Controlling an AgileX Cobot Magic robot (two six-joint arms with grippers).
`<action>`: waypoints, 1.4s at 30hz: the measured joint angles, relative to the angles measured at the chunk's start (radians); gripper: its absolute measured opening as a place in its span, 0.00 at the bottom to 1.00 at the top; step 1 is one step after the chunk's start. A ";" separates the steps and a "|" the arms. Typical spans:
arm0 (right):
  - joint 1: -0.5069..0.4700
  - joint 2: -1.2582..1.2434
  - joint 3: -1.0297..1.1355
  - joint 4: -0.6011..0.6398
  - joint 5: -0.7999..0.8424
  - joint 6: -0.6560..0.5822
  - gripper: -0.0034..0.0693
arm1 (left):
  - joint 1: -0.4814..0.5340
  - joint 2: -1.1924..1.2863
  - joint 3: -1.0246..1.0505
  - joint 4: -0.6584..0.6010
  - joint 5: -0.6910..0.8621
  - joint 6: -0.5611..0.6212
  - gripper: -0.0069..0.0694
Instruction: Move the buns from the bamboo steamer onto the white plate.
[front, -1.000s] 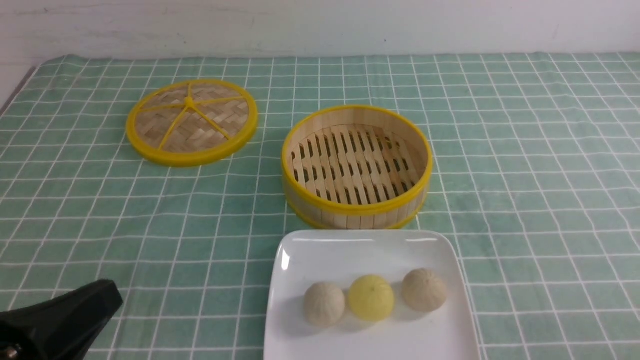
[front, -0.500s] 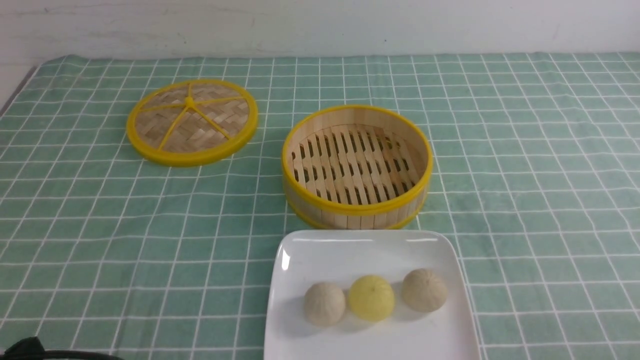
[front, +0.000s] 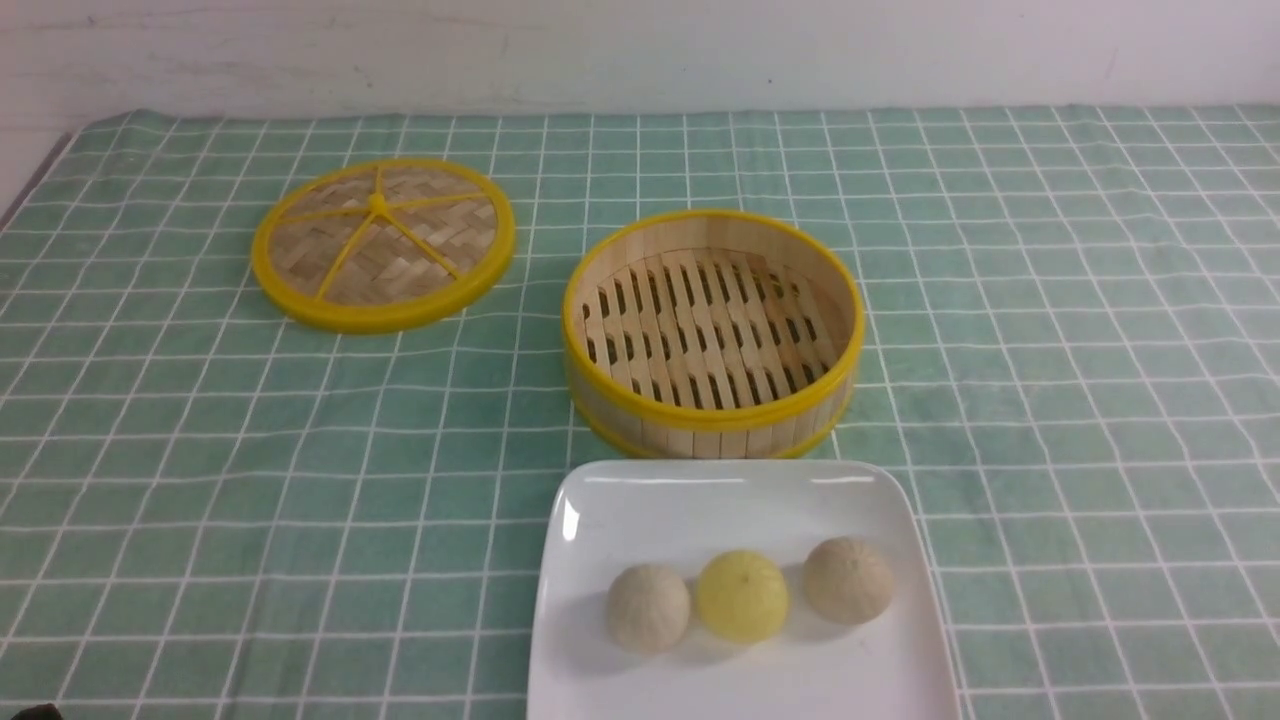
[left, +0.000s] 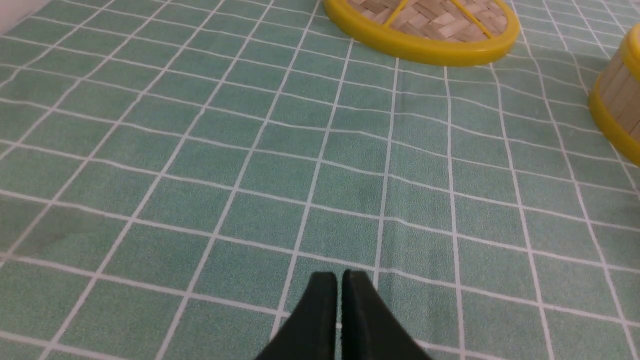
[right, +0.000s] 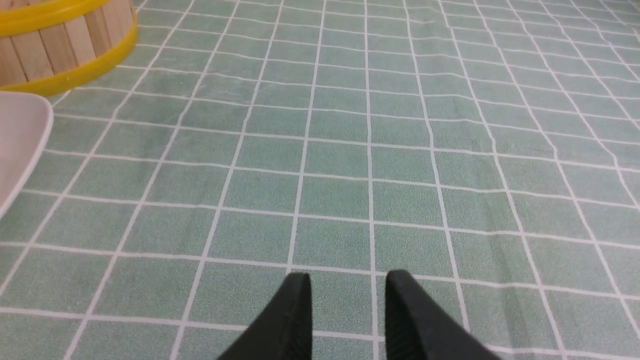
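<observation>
Buns (front: 648, 607), round and faintly pleated, sit on glossy square plate (front: 640, 510); left gripper (left: 340, 280) clenched empty, right gripper (right: 347, 282) parted.

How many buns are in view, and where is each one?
3, all in a row on the white plate: a cream bun on the left, a yellow bun in the middle, another cream bun on the right. The steamer is empty.

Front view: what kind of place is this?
Probably a staged tabletop test setup, not a real kitchen: green checked cloth against a bare white wall, with only a steamer, lid and plate of buns.
</observation>
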 joint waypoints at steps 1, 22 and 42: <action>0.000 0.000 0.000 0.000 0.000 0.000 0.37 | 0.000 0.000 0.000 0.000 0.001 0.000 0.15; 0.000 0.000 0.000 0.000 0.000 0.000 0.37 | -0.059 -0.001 0.000 -0.005 0.001 0.000 0.18; 0.000 0.000 0.000 0.000 0.000 0.000 0.37 | -0.059 -0.001 0.000 -0.005 0.001 0.000 0.20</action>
